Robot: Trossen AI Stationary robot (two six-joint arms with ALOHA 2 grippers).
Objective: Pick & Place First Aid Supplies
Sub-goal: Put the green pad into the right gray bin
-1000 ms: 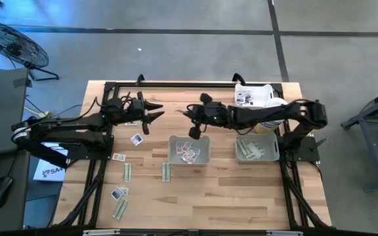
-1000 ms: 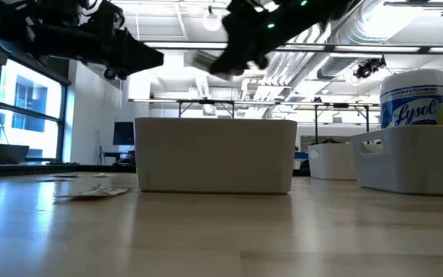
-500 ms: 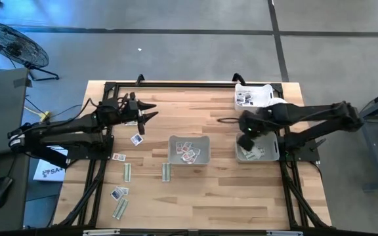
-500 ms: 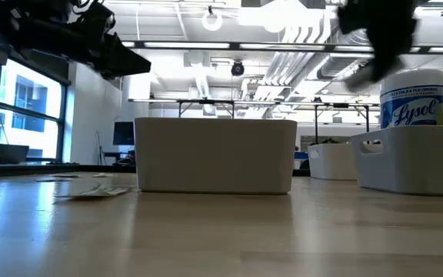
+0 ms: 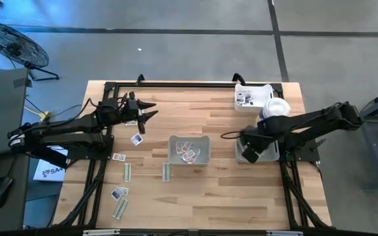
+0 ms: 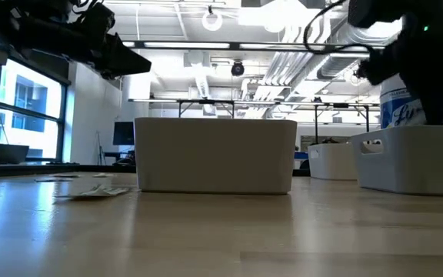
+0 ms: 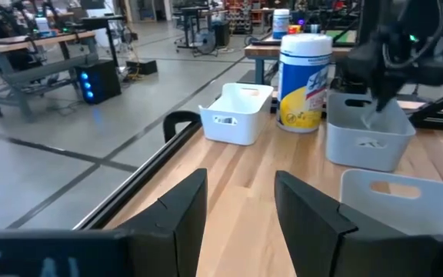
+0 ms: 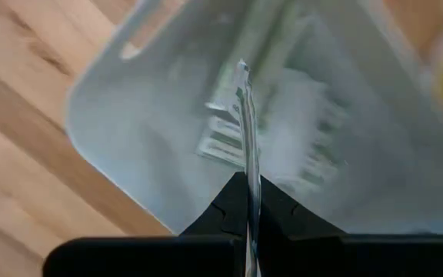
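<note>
Left gripper (image 5: 147, 116) hangs above table's left half, fingers (image 7: 181, 209) spread, holding nothing. Loose packets (image 5: 136, 139) lie flat on wood below and nearer front edge. Middle tray (image 5: 189, 151) holds several squarish white packets. Right gripper (image 5: 249, 152) sits over right tray (image 8: 129, 123), fingers clenched on thin strip (image 8: 248, 154) held edge-on above strips already inside.

the wipes canister (image 7: 304, 81) near the desk's far right corner carries a blue and yellow label; in the low view only the letters "ly" (image 6: 401, 115) show in white script, the rest hidden behind the arm. a white box (image 5: 46, 172) on the floor beside the desk's left edge reads "sa".
</note>
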